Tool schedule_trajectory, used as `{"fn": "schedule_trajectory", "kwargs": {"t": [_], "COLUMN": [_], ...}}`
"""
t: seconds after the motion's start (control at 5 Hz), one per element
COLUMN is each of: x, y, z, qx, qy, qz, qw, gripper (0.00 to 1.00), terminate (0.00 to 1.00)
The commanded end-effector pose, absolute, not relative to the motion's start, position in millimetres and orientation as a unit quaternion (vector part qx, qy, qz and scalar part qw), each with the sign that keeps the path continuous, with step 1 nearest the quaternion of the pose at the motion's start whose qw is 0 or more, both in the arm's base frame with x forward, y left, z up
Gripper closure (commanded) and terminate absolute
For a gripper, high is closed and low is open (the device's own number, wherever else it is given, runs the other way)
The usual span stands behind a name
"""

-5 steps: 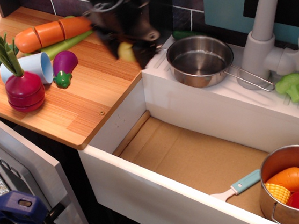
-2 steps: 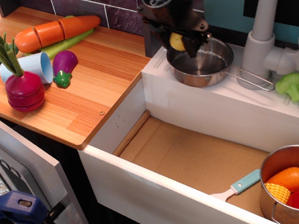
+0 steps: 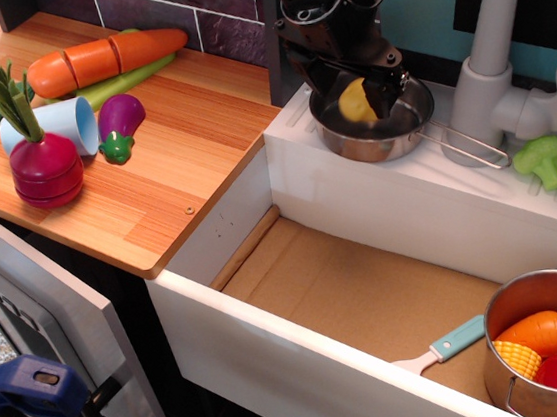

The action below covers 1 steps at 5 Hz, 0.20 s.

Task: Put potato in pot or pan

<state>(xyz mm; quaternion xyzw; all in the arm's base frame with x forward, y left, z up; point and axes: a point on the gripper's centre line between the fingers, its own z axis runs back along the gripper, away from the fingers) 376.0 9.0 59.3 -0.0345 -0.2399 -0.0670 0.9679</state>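
The white sink unit (image 3: pixel 359 209) fills the middle and right; its deep basin is floored with brown cardboard, bare across the left and centre. The wooden counter (image 3: pixel 183 169) sits to the left, its near right part unoccupied. The black arm is seen dropping in from the top edge, wrist pointed down over the sink's back ledge. The gripper (image 3: pixel 359 99) is positioned directly above the pan (image 3: pixel 374 122), the jaws opening to let go of the potato (image 3: pixel 354 101), which is inside the pan's rim outline; whether it touches the pan floor cannot be told. The pan is set on the ledge close to the basin edge, wire handle (image 3: pixel 468 145) pointing right toward the grey faucet (image 3: pixel 492 63), which stands just beside it. A taller steel pot (image 3: pixel 550 339) with orange, corn and red toys is found in the basin's right corner, a spatula (image 3: pixel 440 346) next to it. Carrot (image 3: pixel 101 60), radish (image 3: pixel 44 165), blue cup (image 3: pixel 65 122) and eggplant (image 3: pixel 120 121) are grouped far left, well apart from the arm.
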Motion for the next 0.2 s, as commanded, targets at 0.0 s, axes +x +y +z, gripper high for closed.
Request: {"fn": "schedule_trajectory", "kwargs": {"t": [0.0], "x": [386.0], "y": [10.9], "z": [76.9], "qx": [-0.028], "qy": [-0.267], "qz": [-0.075], "qw": [0.96], "gripper": [0.0], "terminate": [1.0]}}
